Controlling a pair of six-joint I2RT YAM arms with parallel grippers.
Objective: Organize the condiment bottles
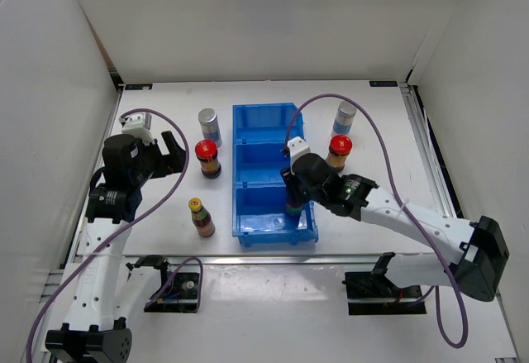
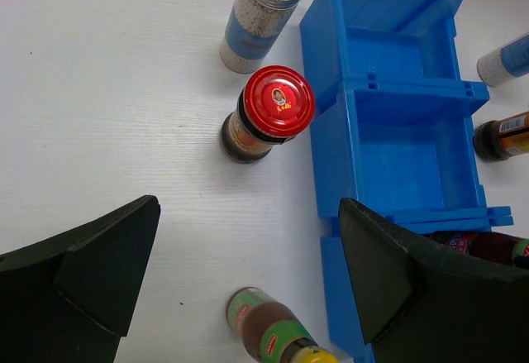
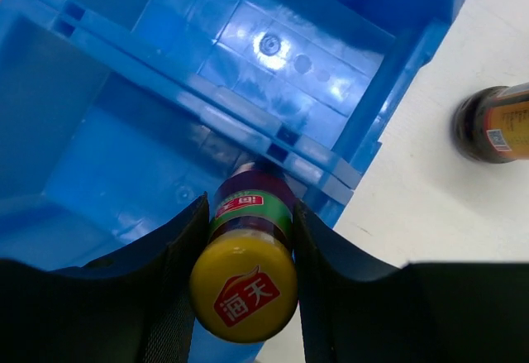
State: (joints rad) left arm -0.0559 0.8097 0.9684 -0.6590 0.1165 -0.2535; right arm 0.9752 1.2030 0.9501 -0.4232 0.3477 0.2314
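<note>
**Yellow-capped bottle gripped in the bin's near compartment**

Left of the blue bin point(image 1: 237, 173), a silver-capped bottle point(image 1: 209, 121), a red-capped bottle point(image 1: 207, 158) and a second yellow-capped bottle point(image 1: 201, 217) are standing. Right of it are standing another silver-capped bottle point(image 1: 344, 118) and another red-capped bottle point(image 1: 338, 151), the latter just beside the right wrist. The left gripper point(image 2: 248, 272) is hovering wide open and empty. The right arm is reaching in from the right, and the right gripper point(image 3: 248, 214) is clamping the yellow-capped bottle point(image 3: 245, 284) below its cap. The bottle is standing upright, with its long axis near vertical.
</note>
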